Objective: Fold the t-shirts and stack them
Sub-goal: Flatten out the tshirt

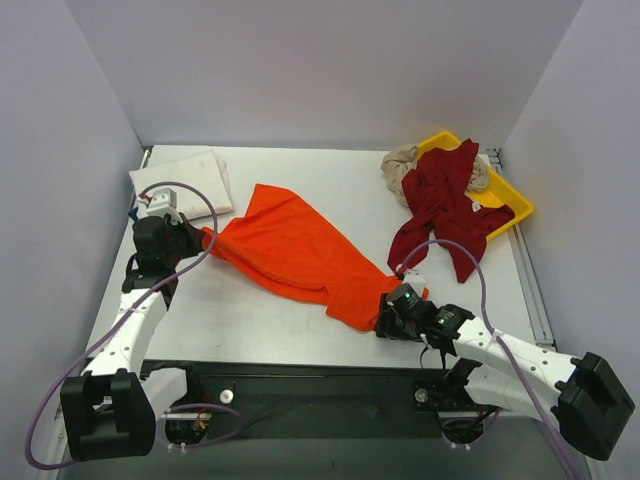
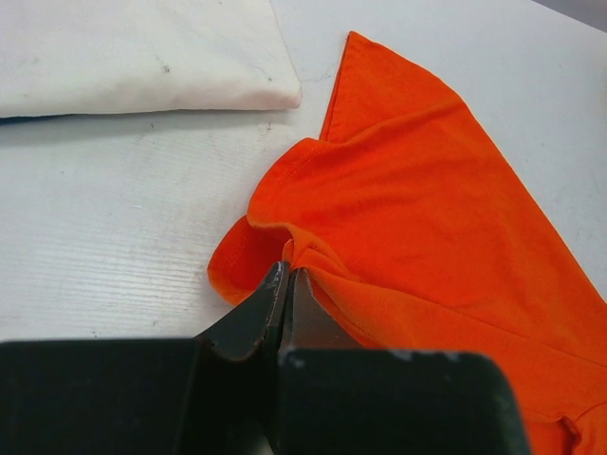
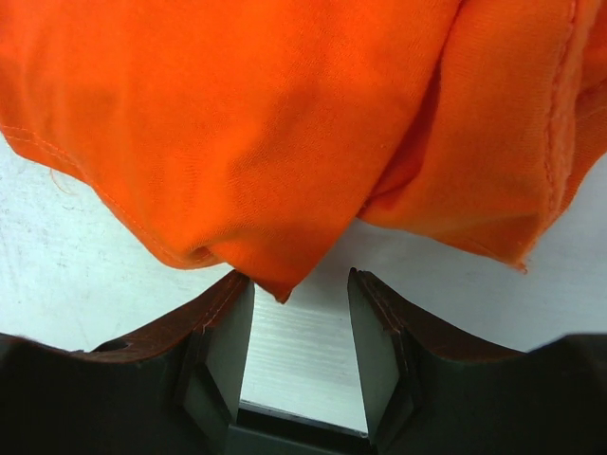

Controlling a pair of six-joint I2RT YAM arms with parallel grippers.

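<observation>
Spanning the bench (image 1: 300, 330) diagonally, the orange t-shirt (image 1: 290, 250) lies between both arms.
The left fingers (image 2: 266, 308) are pinched tight on its edge near the folded white t-shirt (image 1: 185, 185). The right fingers (image 3: 223, 341) stand apart, a hem corner hanging between them unclamped.
</observation>
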